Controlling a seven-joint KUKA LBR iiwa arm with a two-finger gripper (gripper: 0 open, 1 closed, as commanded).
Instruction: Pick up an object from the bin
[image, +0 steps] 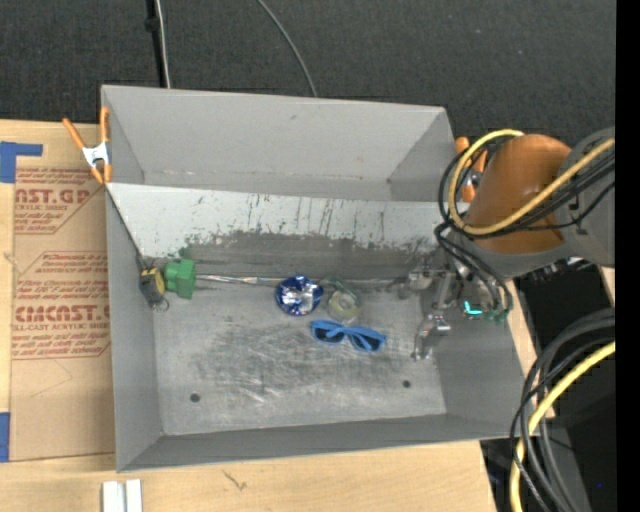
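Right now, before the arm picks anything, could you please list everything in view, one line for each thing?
bin: one, grey metal, middle of view
block: one, green, floor's far left
small thing: one, dark, just left of the block
shiny round thing: one, blue, floor's middle
pale round thing: one, greenish-clear, right of the blue one
sunglasses: one pair, blue, in front of those two
arm: one, orange cover and cables, reaching in from the right
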